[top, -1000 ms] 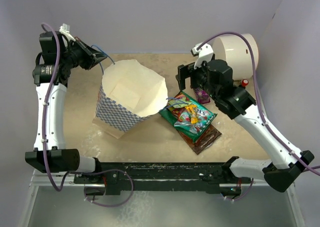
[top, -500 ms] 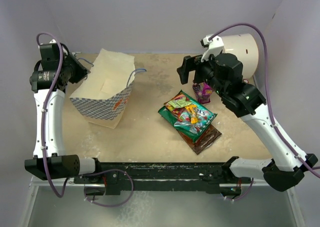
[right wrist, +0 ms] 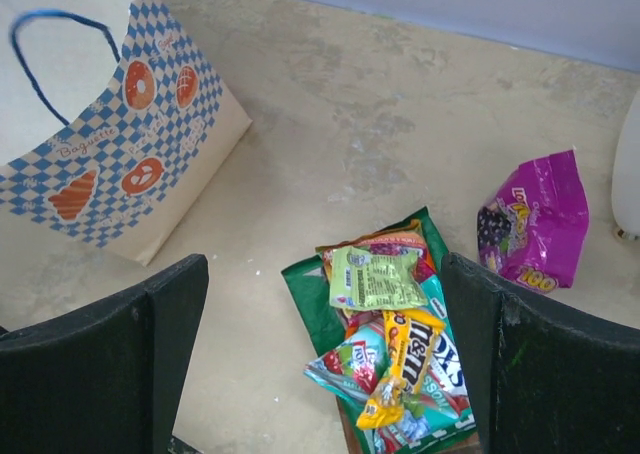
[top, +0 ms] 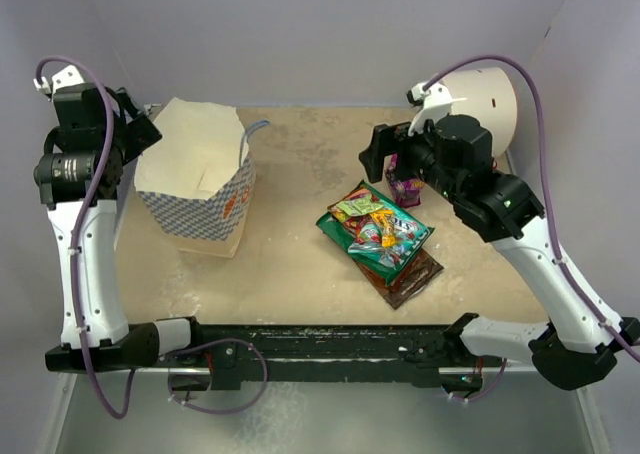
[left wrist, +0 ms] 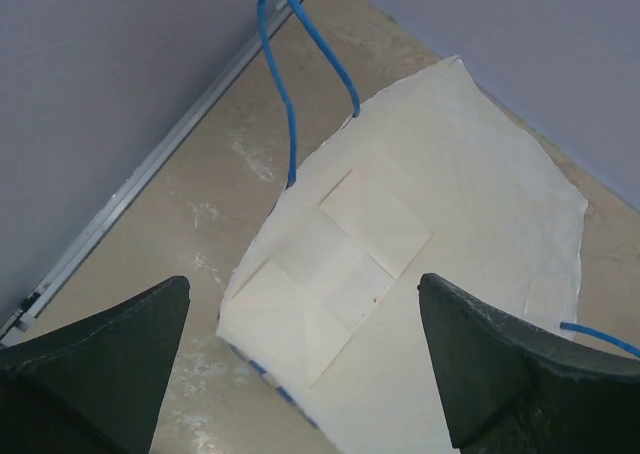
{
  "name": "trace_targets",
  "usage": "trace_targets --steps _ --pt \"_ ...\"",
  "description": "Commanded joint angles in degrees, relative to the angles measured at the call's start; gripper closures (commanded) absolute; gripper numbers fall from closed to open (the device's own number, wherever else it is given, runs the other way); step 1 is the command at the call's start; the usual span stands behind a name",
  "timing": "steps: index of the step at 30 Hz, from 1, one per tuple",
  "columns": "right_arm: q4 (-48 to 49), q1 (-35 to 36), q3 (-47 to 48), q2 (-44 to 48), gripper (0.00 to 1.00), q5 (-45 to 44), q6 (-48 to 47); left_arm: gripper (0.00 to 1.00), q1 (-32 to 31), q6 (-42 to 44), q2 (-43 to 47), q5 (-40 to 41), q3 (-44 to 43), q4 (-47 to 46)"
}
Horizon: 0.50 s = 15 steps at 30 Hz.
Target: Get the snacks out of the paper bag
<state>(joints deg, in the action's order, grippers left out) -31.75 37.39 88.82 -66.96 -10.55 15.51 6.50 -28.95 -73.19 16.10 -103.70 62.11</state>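
- The paper bag (top: 200, 179) stands at the left of the desk (top: 300, 264), mouth open; what shows of its inside looks bare.
- The snacks (top: 380, 239) lie piled right of centre, with a magenta pouch (right wrist: 535, 224) just beyond them.
- The left gripper (left wrist: 300, 304) hangs over the bag and the right gripper (right wrist: 325, 274) over the pile, both spread wide and holding nothing.
- The emptying looks finished; the next move is probably drawing both open arms back.

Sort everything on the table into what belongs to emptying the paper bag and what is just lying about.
Belongs to the job:
paper bag, mouth open, on the left
pile of snack packets, right of centre
magenta pouch, lying apart from the pile

Just lying about:
large cream cylinder, in the far right corner
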Motion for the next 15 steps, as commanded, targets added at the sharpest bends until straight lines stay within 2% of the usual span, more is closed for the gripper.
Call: trace_targets --steps 1,4,7,11,15 --pt "-5.0 -0.2 4.1 1.1 0.0 -2.5 1.0 0.01 -2.0 3.7 4.3 6.8 -0.5 0.3" --pt "-6.8 -0.2 3.9 2.8 0.0 -8.1 1.9 0.01 -5.6 8.7 7.3 4.5 0.6 -2.6" --pt "-8.0 -0.1 2.3 5.7 0.0 -11.9 3.8 0.01 -12.5 17.4 11.3 -7.3 2.0 -7.7" --pt "-9.0 -0.1 -0.8 10.9 0.0 -15.1 6.1 0.01 -23.0 21.7 15.4 -18.1 3.3 -11.8" --pt "-9.5 -0.1 -3.6 16.6 0.0 -16.9 7.7 0.01 -33.8 24.0 15.7 -20.3 1.2 -10.9"
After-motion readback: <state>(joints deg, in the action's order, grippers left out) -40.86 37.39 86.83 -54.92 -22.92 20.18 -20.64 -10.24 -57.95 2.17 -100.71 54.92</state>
